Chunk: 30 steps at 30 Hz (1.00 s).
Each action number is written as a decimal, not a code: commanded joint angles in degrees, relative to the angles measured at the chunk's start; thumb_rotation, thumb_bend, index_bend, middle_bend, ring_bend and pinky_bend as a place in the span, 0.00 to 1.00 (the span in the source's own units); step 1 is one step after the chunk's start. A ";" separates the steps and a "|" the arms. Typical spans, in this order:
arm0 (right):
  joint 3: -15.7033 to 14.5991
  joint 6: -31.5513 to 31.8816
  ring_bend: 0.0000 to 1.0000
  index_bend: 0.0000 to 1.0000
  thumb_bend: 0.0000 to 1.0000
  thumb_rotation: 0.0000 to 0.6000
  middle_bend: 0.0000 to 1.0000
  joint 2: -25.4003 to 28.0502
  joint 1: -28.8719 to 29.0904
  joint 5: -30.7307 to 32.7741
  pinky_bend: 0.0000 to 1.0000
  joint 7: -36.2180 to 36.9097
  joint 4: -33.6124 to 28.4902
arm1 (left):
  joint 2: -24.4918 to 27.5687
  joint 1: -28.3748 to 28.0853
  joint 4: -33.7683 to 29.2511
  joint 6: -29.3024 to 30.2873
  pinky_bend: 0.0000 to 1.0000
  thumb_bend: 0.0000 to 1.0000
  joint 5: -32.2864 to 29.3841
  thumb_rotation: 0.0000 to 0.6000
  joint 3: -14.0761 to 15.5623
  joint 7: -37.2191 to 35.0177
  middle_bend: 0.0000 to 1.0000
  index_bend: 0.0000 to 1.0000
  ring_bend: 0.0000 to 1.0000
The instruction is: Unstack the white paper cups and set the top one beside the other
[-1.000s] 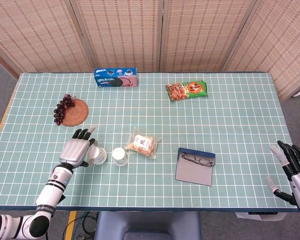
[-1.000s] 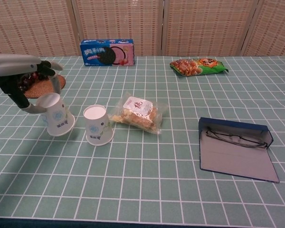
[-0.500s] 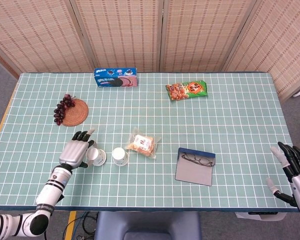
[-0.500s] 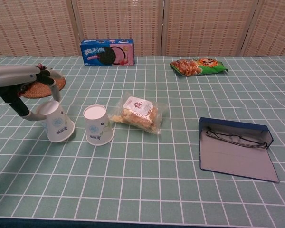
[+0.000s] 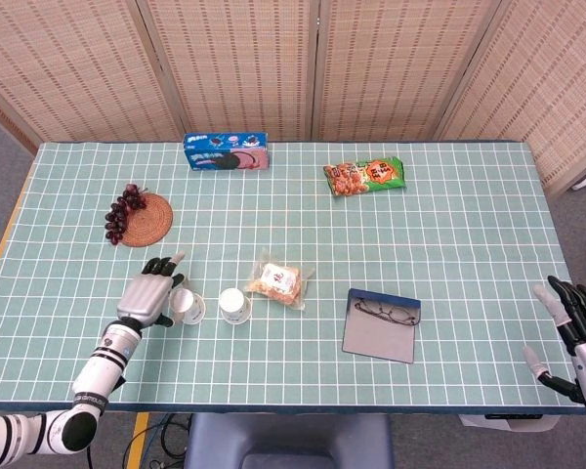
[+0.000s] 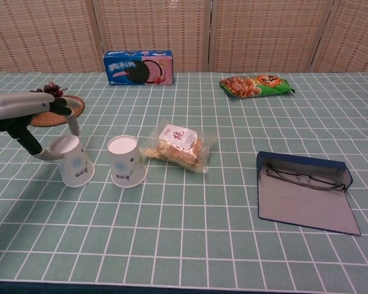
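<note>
Cups already unstacked. Our left hand (image 6: pixel 30 125) has its fingers (image 6: pixel 72 122) wrapped on the top cup (image 6: pixel 73 160), lower left of frame, base-up just beside the other cup (image 6: pixel 126 160). Release remains, we judge. Right hand (image 5: pixel 576 337) idle, fingers apart.

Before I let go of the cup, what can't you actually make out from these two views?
- Left hand: in the chest view its palm runs off the left edge, so the full grip on the held cup is hidden.
- Whether that cup's rim sits flat on the table: too small in the head view, slightly tilted in the chest view.
- Right hand: cut off by the head view's edge, absent from the chest view.
- Print on the other cup: too small.
</note>
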 commanded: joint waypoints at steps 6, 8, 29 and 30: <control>0.09 -0.12 0.00 0.05 0.34 1.00 0.00 0.22 0.05 0.19 0.00 0.21 -0.21 | -0.23 0.53 0.42 -1.01 0.00 0.30 1.51 1.00 -0.42 -1.69 0.00 0.33 0.00; 0.10 -0.09 0.00 0.05 0.34 1.00 0.00 0.24 0.05 0.16 0.00 0.24 -0.19 | -0.14 0.72 0.10 -0.89 0.00 0.30 2.29 1.00 -0.65 -2.18 0.00 0.28 0.00; -0.52 -0.57 0.00 0.05 0.34 1.00 0.00 -0.46 0.05 -1.26 0.00 -2.02 -0.23 | 9.65 10.78 -23.44 23.13 0.00 0.29 16.06 1.00 5.91 10.29 0.00 0.05 0.00; -0.62 -0.77 0.00 0.05 0.34 1.00 0.00 -0.59 0.08 -1.40 0.00 -2.48 -0.30 | 10.27 12.61 -23.86 25.18 0.00 0.29 18.94 1.00 7.31 9.80 0.00 0.03 0.00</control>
